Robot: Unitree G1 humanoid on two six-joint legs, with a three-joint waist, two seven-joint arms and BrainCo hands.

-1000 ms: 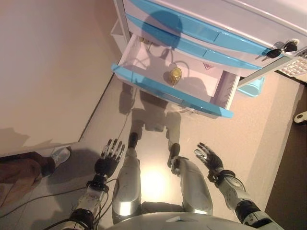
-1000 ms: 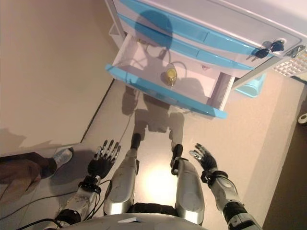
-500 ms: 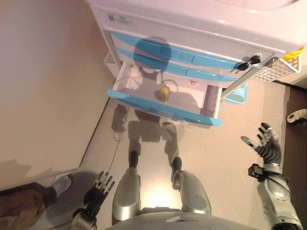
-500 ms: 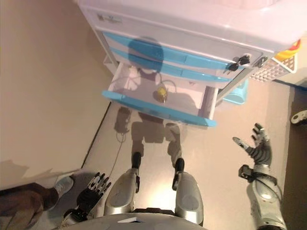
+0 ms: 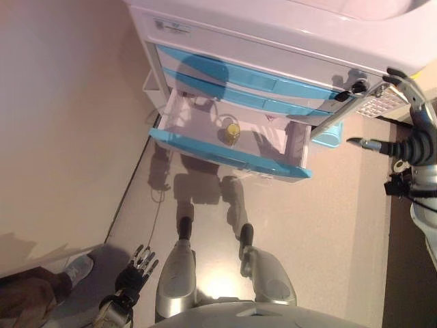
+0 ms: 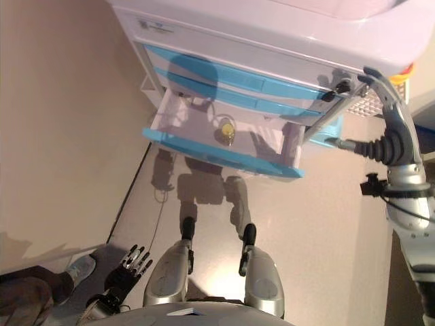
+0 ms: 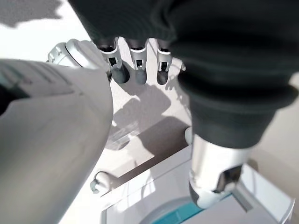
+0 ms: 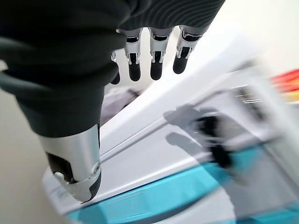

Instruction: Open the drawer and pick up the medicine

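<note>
A white cabinet with blue drawer fronts has its lowest drawer [image 5: 225, 147] pulled out. A small yellow medicine bottle [image 5: 232, 132] stands upright near the middle of that drawer. My right hand [image 5: 418, 140] is raised at the far right, level with the cabinet's right corner, fingers straight and spread, holding nothing; its fingers [image 8: 154, 58] show straight in the right wrist view. My left hand [image 5: 136, 270] hangs low at the lower left, near the floor, fingers relaxed and empty, far from the drawer.
Keys [image 5: 358, 87] hang from a lock at the cabinet's upper right corner. A light blue bin [image 5: 329, 136] sits on the floor behind the drawer's right end. A wall [image 5: 61, 123] runs along the left. A person's shoe [image 5: 75, 268] shows at the lower left.
My right hand has risen from beside my right leg up to the cabinet's right corner. My left hand has stayed at about the same height. The camera has shifted, showing more of the cabinet.
</note>
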